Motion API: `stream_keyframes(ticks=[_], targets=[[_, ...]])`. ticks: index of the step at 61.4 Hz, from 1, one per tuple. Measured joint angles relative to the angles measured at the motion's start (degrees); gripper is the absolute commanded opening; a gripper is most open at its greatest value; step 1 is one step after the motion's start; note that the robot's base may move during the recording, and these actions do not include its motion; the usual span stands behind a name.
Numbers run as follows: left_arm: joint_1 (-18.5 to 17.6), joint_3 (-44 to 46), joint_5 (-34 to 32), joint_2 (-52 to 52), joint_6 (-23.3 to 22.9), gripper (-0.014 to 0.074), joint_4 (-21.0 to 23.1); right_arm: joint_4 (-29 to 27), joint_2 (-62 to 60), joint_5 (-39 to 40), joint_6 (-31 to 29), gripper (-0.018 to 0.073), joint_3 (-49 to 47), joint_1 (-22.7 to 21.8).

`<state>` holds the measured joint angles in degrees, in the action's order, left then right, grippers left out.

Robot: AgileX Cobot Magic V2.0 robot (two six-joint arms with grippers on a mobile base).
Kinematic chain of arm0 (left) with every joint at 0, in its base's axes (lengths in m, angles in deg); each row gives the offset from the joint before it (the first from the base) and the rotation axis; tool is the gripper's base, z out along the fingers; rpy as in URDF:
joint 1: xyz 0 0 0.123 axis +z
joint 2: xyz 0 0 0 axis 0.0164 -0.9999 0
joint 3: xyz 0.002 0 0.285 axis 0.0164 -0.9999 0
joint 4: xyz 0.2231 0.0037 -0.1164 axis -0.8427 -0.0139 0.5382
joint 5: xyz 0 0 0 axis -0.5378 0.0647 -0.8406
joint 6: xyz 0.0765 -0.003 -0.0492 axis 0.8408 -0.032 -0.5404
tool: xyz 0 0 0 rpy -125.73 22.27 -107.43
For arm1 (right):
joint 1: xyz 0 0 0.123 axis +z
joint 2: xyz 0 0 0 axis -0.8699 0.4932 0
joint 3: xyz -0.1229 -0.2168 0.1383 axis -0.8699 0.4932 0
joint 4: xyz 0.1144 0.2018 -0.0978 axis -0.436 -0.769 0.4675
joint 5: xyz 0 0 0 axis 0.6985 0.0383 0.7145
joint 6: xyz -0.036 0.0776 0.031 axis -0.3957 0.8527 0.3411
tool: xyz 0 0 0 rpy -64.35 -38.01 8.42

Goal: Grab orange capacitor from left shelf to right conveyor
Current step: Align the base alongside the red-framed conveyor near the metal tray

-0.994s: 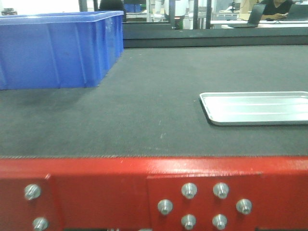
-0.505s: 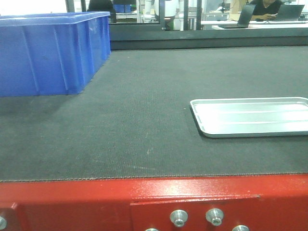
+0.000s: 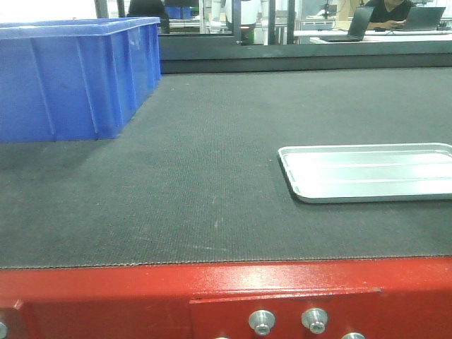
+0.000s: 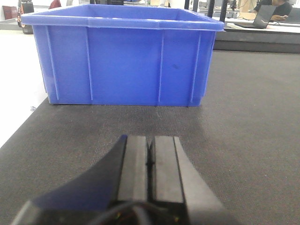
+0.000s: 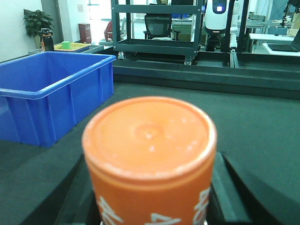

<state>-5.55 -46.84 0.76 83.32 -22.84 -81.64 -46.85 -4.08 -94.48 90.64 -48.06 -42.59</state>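
The orange capacitor (image 5: pixel 149 154), a cylinder with white numerals on its side, fills the right wrist view. My right gripper (image 5: pixel 152 161) is shut on it, with a dark finger on either side. It hangs above the right conveyor (image 5: pixel 262 122), a dark grey belt (image 3: pixel 212 155) with a red frame (image 3: pixel 127 293) and silver bolts. My left gripper (image 4: pixel 150 140) is shut with nothing in it, low over the belt and facing a blue bin (image 4: pixel 122 56). The left shelf is out of view. Neither gripper shows in the front view.
The blue plastic bin (image 3: pixel 70 70) stands on the belt at the far left. A shallow silver metal tray (image 3: pixel 367 173) lies on the belt at the right. Beyond the belt are black racks, a chair (image 5: pixel 157 26) and desks with people.
In the front view the red frame has dropped lower, and the bin and tray have shifted left. Almost nothing has moved over the last half second.
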Motion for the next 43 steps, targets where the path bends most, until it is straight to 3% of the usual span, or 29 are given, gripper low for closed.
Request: stream_keyframes(ticks=[24, 43], targets=[[0.0, 0.0, 0.0, 0.0, 0.0, -0.0127, 0.0, 0.0, 1.36, 2.72, 0.0, 0.0109, 0.0, 0.0], [0.0, 0.0, 0.0, 0.0, 0.0, -0.0127, 0.0, 0.0, 22.15, 13.26, 0.0, 0.0109, -1.0, 0.0]])
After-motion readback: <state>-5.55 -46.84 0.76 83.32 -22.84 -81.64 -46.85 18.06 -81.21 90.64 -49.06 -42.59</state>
